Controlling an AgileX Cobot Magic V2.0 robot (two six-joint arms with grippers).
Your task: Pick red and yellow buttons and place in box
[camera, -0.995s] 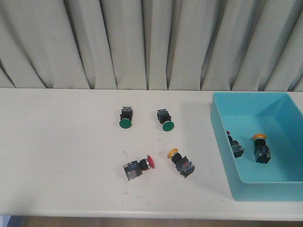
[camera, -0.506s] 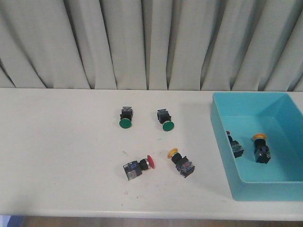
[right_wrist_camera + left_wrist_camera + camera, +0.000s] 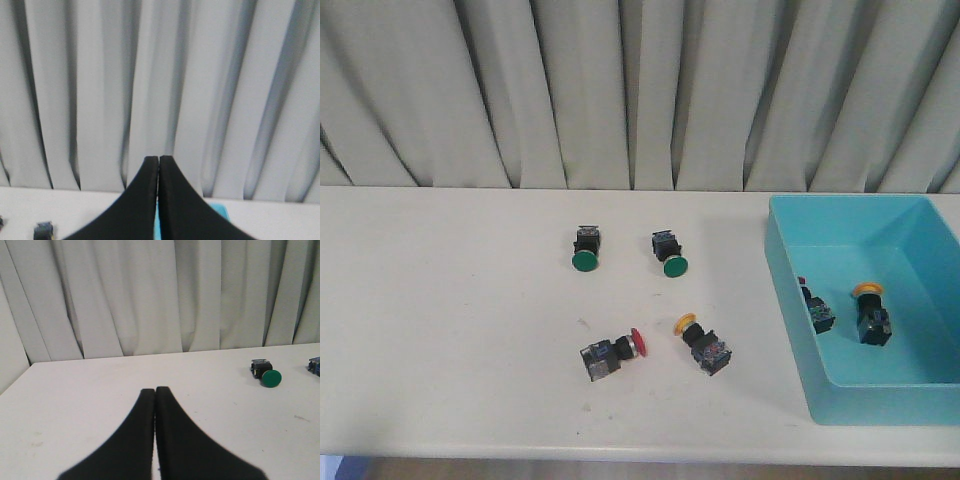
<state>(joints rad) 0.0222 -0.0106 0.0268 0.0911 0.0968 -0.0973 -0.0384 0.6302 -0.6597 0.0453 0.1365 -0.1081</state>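
Nothing moved: four buttons (image 3: 701, 343) out, two in box (image 3: 790, 270).

your table (image 3: 450, 300) is white, with a few small dark scuffs near the front. directly on it you have four loose switches and one tray. two green-capped buttons sit side by side mid-table: the left green button (image 3: 584, 249) and the right green button (image 3: 669, 255), caps toward you. nearer the front edge lie the red button (image 3: 612, 353), on its side with its cap pointing right, and just beside it the yellow button (image 3: 703, 344), tilted with its cap up-left. the blue box (image 3: 790, 290) rests at your right edge.
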